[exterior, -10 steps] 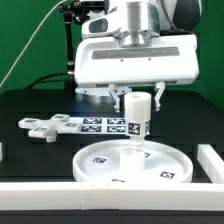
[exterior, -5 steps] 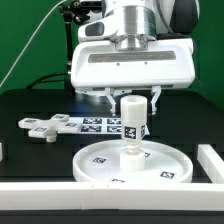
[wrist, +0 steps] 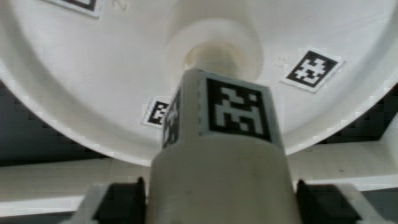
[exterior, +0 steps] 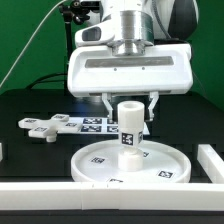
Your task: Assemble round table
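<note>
A: Leg [exterior: 131, 125] stood upright in disc [exterior: 100, 166] centre, by the desk edge nearest the exterior camera. Fingers [exterior: 108, 100]?
B: Closed on leg top, gripping it. Suggest: keep grip, twist, keep vertical.

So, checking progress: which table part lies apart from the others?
The cross base, lying flat at the exterior view's left, joined to nothing; the leg stands upright in the middle of the disc.

Cylinder leg [exterior: 131, 122] being seen standing upright at the centre of the round disc [exterior: 98, 161], cross-shaped base piece [exterior: 41, 127] lying at the disc's ten o'clock, marker board [exterior: 94, 124] lying behind at eleven o'clock.
</note>
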Robot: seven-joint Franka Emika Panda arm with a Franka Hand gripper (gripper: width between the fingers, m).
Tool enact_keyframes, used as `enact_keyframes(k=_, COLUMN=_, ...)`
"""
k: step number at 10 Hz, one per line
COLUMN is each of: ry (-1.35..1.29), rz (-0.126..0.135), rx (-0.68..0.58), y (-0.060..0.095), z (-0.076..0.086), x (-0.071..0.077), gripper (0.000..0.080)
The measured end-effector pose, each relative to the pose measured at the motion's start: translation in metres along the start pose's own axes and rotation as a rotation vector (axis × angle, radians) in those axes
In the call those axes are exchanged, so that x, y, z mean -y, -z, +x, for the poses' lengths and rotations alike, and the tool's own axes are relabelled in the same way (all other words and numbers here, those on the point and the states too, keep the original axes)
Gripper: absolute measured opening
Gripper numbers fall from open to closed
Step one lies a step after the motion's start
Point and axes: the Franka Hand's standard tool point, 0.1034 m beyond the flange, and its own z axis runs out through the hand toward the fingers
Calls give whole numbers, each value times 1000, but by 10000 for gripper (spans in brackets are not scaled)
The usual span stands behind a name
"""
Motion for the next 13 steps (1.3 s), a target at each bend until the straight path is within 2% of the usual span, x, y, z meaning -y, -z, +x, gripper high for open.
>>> enact_keyframes(k=5, ry=10, rz=-9, rx=-37, y=-6, z=-11, x=2, gripper=407)
enact_keyframes(k=8, ry=9, rz=-6, rx=-20, y=-7, z=-12, x=3, gripper=407)
enact_keyframes(k=9, ry=10, rz=-4, rx=-18, y=-6, z=-12, x=3, gripper=569)
enact_keyframes(k=10, ry=8, rz=6, rx=1, y=0, z=-9, x=7, gripper=569)
enact_keyframes(k=11, ry=8, rz=11, rx=5, y=7, z=-4, x=8, gripper=631)
enact_keyframes(k=13, ry=13, rz=20, rx=17, y=16, z=1, x=12, gripper=645)
